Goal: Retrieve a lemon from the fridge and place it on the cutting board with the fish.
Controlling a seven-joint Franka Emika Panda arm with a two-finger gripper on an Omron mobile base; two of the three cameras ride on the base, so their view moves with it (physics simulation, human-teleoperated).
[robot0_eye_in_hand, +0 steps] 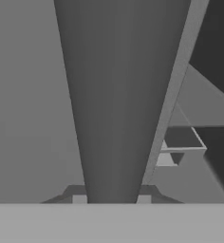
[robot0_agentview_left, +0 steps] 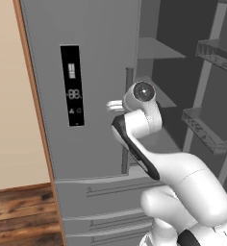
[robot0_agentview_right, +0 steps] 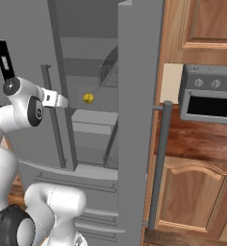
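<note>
The grey fridge (robot0_agentview_left: 101,57) stands close in front of me, its left door shut and its right door (robot0_agentview_right: 139,120) swung open. The small yellow lemon (robot0_agentview_right: 88,98) sits on an inner shelf. My gripper (robot0_eye_in_hand: 111,199) is shut on the left door's vertical bar handle (robot0_eye_in_hand: 118,95), which fills the gap between the fingertips (robot0_eye_in_hand: 79,199). From the base views the hand (robot0_agentview_left: 113,104) reaches forward to that handle (robot0_agentview_right: 55,125) at mid height. The cutting board and the fish are out of view.
Door bins (robot0_agentview_left: 207,129) line the open door on the right. Lower drawers (robot0_agentview_left: 101,202) run under the doors. A grey toaster oven (robot0_agentview_right: 209,98) sits on a wooden counter among brown cabinets (robot0_agentview_right: 192,192). The open door's bar handle (robot0_agentview_right: 158,163) juts toward me.
</note>
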